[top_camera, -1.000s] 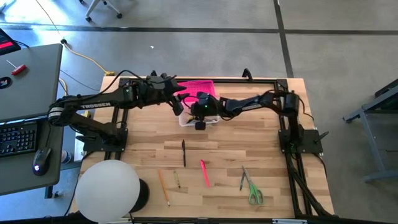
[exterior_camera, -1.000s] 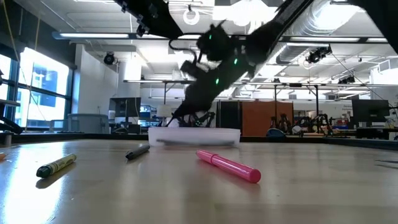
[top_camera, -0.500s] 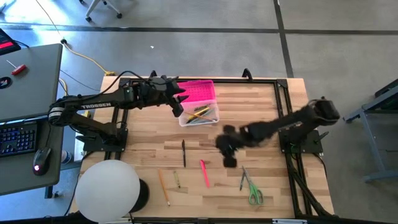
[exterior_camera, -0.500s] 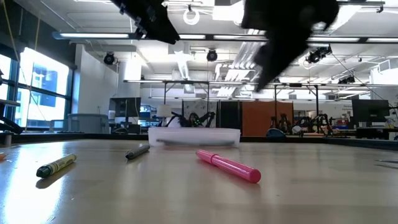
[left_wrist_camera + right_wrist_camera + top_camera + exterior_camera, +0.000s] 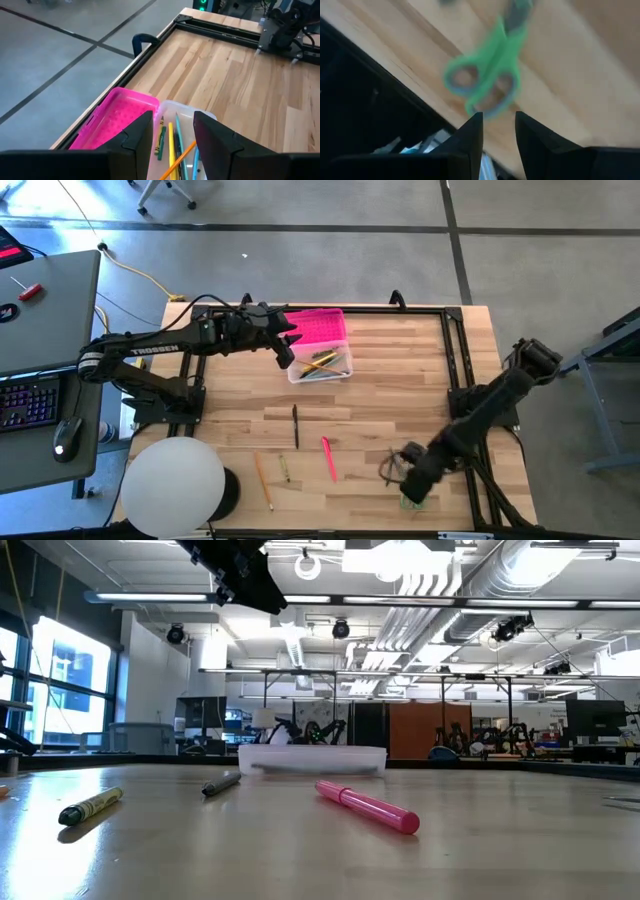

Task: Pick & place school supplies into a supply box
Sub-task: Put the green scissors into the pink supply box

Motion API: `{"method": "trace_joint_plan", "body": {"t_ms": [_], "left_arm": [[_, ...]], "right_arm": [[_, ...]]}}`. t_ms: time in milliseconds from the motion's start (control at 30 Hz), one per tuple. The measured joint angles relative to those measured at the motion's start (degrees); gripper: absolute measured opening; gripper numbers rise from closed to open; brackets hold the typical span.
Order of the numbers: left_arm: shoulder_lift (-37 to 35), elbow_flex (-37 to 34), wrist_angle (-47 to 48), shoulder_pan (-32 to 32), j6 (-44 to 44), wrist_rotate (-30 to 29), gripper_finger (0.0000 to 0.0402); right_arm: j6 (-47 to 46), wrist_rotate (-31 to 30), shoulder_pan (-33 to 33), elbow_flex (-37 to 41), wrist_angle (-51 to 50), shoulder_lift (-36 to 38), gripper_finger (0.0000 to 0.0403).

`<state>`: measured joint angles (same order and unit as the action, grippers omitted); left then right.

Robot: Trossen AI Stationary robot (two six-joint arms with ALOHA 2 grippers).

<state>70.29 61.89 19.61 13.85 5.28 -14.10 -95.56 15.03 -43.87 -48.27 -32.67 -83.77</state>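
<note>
The supply box stands at the table's far middle, its clear base (image 5: pixel 320 366) holding several pens and its pink lid (image 5: pixel 320 326) laid open behind it. My left gripper (image 5: pixel 172 136) hovers part open high above the base's left end. A black pen (image 5: pixel 296 425), a pink pen (image 5: pixel 329 458), an orange pencil (image 5: pixel 263 480) and a short yellow-green marker (image 5: pixel 284 469) lie flat on the near half of the table. The green-handled scissors (image 5: pixel 485 85) lie flat at the near right. My right gripper (image 5: pixel 498 125) hangs part open above their handles, pointing steeply down.
A black metal frame (image 5: pixel 455 350) runs along the table's sides and far edge. A white round object (image 5: pixel 175 485) sits at the near left corner. A desk with a laptop (image 5: pixel 45 300) stands beyond the left edge. The table's near edge is close to the scissors.
My right gripper has swung away from the supply box, across the table toward the near right corner, rolling its wrist and tipping downward, and now stands over the scissors. The pens on the table have stayed where they were.
</note>
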Motion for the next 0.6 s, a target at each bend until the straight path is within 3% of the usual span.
{"method": "trace_joint_plan", "body": {"t_ms": [200,333,600], "left_arm": [[0.03,0.00,0.03,0.00,0.99,-0.03,0.0175],[0.03,0.00,0.01,0.00,1.01,-0.06,0.0175],[0.06,0.00,0.01,0.00,1.01,-0.06,0.0175]], "right_arm": [[-11.77,-2.58,-5.36,0.54,-0.56,-0.15,0.0091],[-12.46,-5.75,-5.62,0.48,-0.53,-0.45,0.0091],[-12.49,-4.07,-5.27,0.48,2.18,-5.32,0.0091]]}}
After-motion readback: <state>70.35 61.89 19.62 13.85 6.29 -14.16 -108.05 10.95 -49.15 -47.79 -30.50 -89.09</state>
